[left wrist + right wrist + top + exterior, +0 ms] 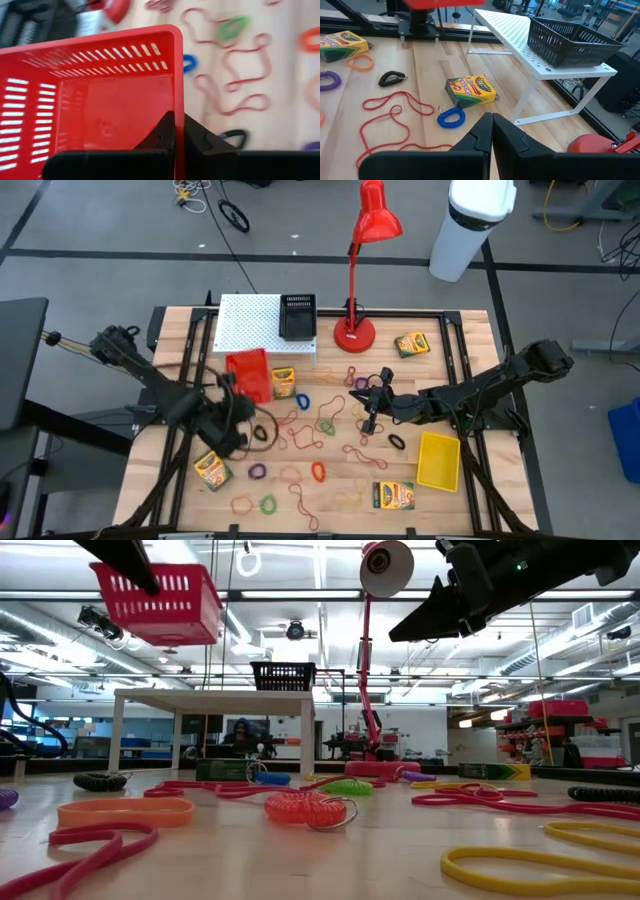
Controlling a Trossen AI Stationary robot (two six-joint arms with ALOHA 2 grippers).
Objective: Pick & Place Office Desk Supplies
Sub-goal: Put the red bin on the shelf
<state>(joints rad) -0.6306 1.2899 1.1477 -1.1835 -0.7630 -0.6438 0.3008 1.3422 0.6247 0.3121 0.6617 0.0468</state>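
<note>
Right now I am pinching the rim of the red basket [100,95] with my left gripper [179,131], fingers clenched on its thin plastic wall, and holding it up off the table [330,480] near the white rack [250,325]. It is behaving as a light, stiff thing, though a one-sided grip on the edge is likely to let it tilt, so I am judging that a slow carry suits it. Its inside is looking empty to me. My right gripper [372,402] is hovering over the middle of the table with fingers pressed together and nothing between them. The supplies are lying scattered: crayon boxes [470,90] on the wood, one just beside the rack's leg, and rubber bands [318,471] strewn all about. The boxes are seeming light and rigid, best taken across their narrow sides; the bands are soft and flat and will probably need a pinch right at the tabletop. A black basket [570,37] is sitting on top of the rack and a yellow bin [438,460] is resting near my right arm; I am seeing nothing in either.
</note>
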